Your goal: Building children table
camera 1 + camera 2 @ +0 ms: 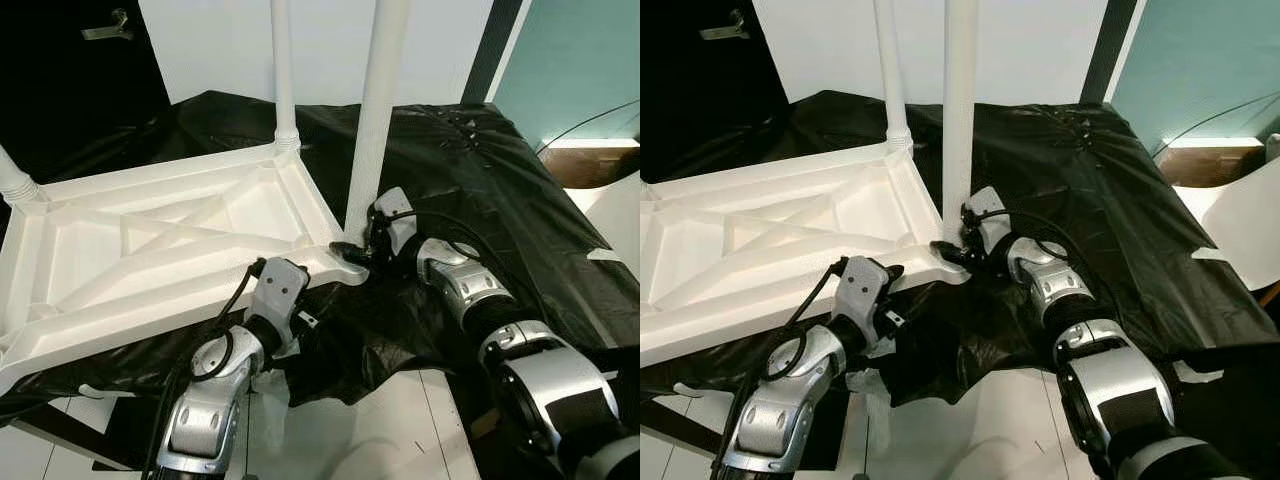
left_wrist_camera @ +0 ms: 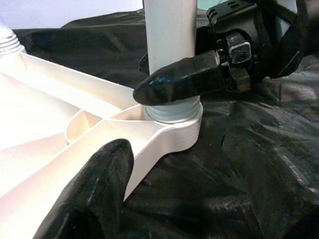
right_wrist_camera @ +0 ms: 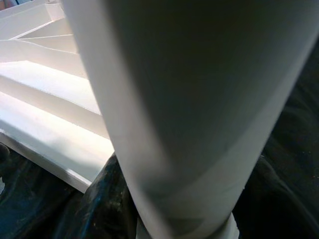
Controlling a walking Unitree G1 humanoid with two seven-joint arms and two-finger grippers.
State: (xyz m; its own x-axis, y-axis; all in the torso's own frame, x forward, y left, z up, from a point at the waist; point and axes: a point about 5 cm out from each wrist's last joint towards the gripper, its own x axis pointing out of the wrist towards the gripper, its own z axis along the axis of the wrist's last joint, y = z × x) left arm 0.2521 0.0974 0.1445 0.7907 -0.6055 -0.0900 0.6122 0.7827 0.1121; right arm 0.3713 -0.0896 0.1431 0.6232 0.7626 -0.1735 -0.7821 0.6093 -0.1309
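Note:
A white plastic table top (image 1: pixel 150 250) lies upside down on a surface covered by a black sheet (image 1: pixel 480 170). One white leg (image 1: pixel 283 70) stands at its far corner, and another leg (image 1: pixel 14 182) rises at the left. A third leg (image 1: pixel 372 120) stands upright in the near right corner socket (image 2: pixel 174 127). My right gripper (image 1: pixel 352 250) is shut on this leg just above the socket, and one of its black fingers (image 2: pixel 179 82) wraps across the leg's base. My left gripper (image 1: pixel 288 270) sits against the table top's front rim, close to that corner.
The black sheet hangs over the front edge above a white tiled floor (image 1: pixel 380 430). A dark door with a metal handle (image 1: pixel 108 28) is at the back left. A teal panel (image 1: pixel 580 60) and a brown surface (image 1: pixel 600 165) lie at the right.

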